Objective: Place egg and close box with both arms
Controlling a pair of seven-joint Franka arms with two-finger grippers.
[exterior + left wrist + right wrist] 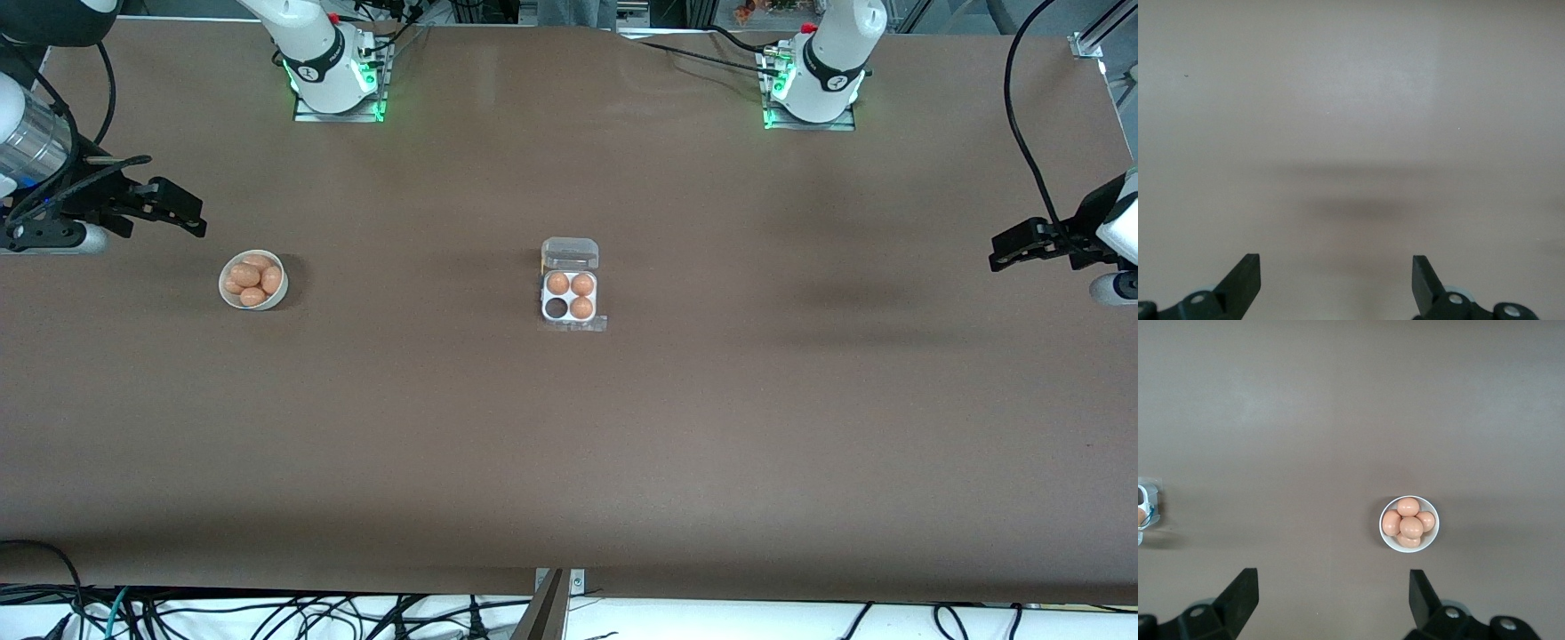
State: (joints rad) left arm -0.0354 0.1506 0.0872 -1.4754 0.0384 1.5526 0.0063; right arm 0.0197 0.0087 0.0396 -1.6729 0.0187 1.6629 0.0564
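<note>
Brown tabletop (711,427), mostly bare. The box (570,296) sits mid-table, roughly centred btwn the two arm ends; clear lid (570,253) flipped back toward the bases' edge. White tray has 3 eggs in cells, 1 cell empty: the one nearer the front camera, toward the right arm's end. White bowl (253,280) w/ a pile of orange-brown eggs (252,279) stands toward the right arm's end, well apart from the box; can't tell which is the task egg.

Right gripper (182,213) hangs over the table's right-arm end, near the bowl but not over it, fingers (1238,597) spread wide, holding nothing; its wrist view shows the bowl (1409,547) and a sliver of the box (1146,510).

Left gripper (1009,249) is over the left-arm end edge, fingers (1245,280) spread apart, empty, only bare tabletop in its wrist view.
</note>
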